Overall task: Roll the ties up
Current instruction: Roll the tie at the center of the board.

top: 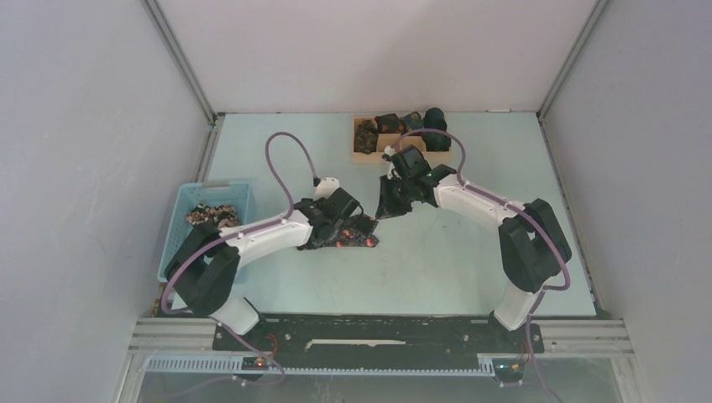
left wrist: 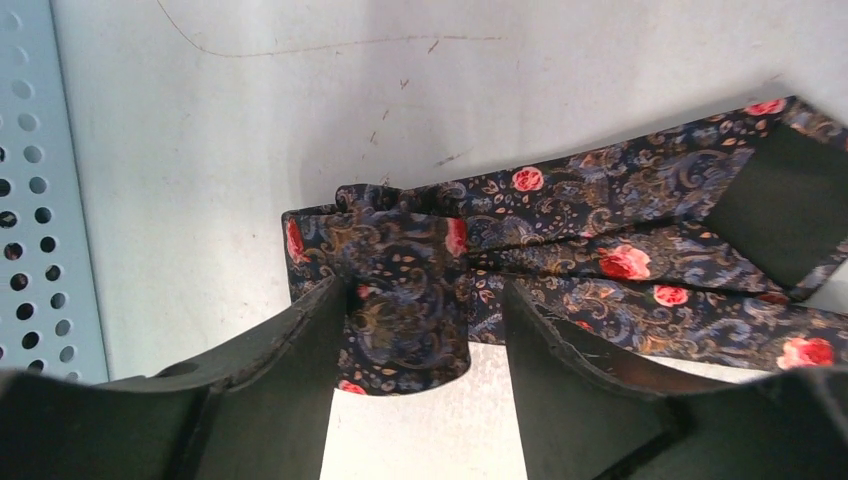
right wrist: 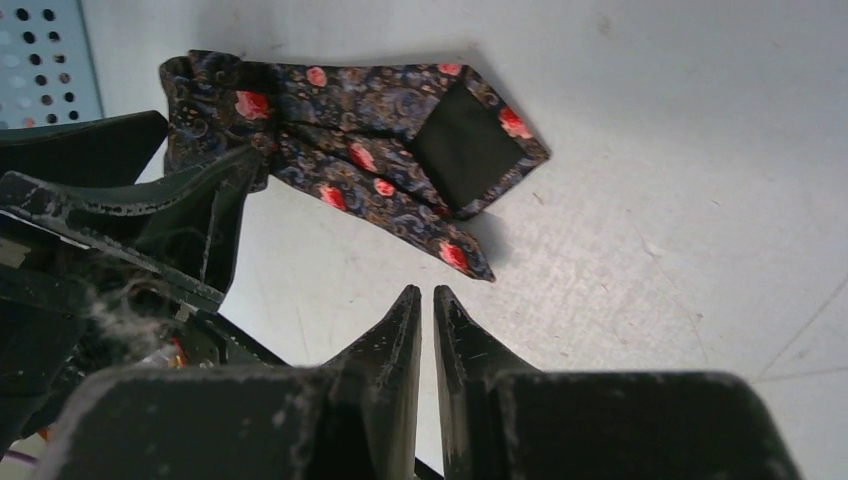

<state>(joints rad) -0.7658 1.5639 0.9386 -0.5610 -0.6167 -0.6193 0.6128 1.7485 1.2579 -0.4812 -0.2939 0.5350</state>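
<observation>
From above, the tie (top: 359, 240) lies bunched on the desk (top: 437, 269), to the right of the light-blue basket (top: 217, 195), which holds more patterned fabric. The left gripper (top: 340, 228) sits low over the tie's basket-side end. The right gripper (top: 389, 205) hangs farther right of the basket, above the desk. A wooden tray (top: 363, 156) with rolled ties (top: 388, 124) stands far from the basket, at the back.

On the left wrist, the basket wall (left wrist: 40, 200) fills the left edge. The left gripper (left wrist: 422, 335) stands wide, with the tie's rolled end (left wrist: 410, 300) between its fingers (left wrist: 300, 345). One finger touches the roll; the other is just apart.

On the right wrist, the right gripper (right wrist: 426, 305) is pinched nearly together and holds nothing. The tie (right wrist: 350, 150) lies ahead of it, right of the basket corner (right wrist: 40, 50), its dark lining facing up.
</observation>
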